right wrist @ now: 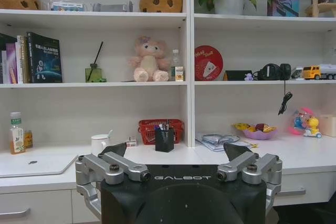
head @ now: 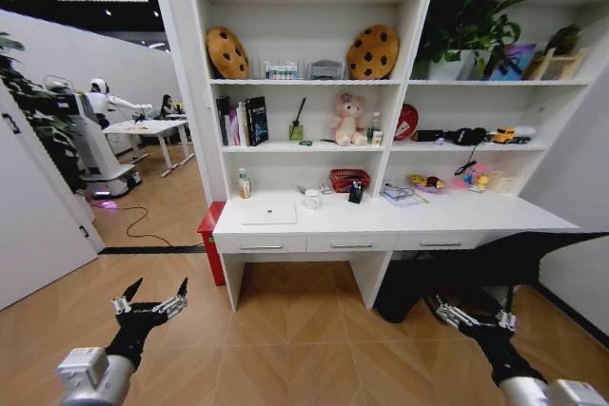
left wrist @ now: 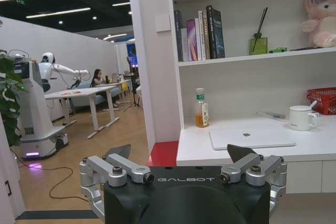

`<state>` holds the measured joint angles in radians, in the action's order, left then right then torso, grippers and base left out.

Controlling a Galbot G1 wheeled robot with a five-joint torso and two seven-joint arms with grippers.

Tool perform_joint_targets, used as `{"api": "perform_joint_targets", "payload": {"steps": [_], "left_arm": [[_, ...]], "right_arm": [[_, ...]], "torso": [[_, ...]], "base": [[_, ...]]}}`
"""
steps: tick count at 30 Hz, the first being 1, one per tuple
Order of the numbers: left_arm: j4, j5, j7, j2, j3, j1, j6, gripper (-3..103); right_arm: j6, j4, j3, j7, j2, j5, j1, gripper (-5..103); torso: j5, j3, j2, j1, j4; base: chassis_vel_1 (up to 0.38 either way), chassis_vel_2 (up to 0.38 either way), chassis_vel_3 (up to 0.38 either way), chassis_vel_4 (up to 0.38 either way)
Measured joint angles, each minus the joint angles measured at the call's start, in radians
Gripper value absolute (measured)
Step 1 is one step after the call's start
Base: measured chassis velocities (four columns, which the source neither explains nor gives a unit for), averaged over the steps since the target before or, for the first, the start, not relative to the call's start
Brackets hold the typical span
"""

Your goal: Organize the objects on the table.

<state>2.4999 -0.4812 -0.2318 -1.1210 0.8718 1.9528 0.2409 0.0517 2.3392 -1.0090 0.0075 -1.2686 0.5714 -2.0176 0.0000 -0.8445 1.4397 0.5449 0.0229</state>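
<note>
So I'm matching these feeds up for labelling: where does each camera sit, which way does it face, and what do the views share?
Head view: on the robot's head, looking forward and down at the table and shelves; the left gripper and right gripper show low, both open.
Left wrist view: behind the left gripper, facing the table's left end.
Right wrist view: behind the right gripper, facing the shelves squarely.
Shared: the laptop, white mug and pink bear show in all three.

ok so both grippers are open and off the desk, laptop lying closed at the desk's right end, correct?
One thing is off: the laptop lies closed toward the left end of the desk, not the right, as the head view shows. The rest holds: the left gripper and right gripper hang open over the floor, short of the desk.
</note>
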Motion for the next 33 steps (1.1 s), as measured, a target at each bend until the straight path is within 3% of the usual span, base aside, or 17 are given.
{"api": "perform_joint_targets", "payload": {"steps": [4,33], "left_arm": [[0.0,0.0,0.0,0.0,0.0,0.0,0.0,100],[0.0,0.0,0.0,0.0,0.0,0.0,0.0,100]], "right_arm": [[0.0,0.0,0.0,0.0,0.0,0.0,0.0,100],[0.0,0.0,0.0,0.0,0.0,0.0,0.0,100]], "torso": [[0.0,0.0,0.0,0.0,0.0008],[0.0,0.0,0.0,0.0,0.0005]], "base": [[0.0,0.0,0.0,0.0],[0.0,0.0,0.0,0.0]]}}
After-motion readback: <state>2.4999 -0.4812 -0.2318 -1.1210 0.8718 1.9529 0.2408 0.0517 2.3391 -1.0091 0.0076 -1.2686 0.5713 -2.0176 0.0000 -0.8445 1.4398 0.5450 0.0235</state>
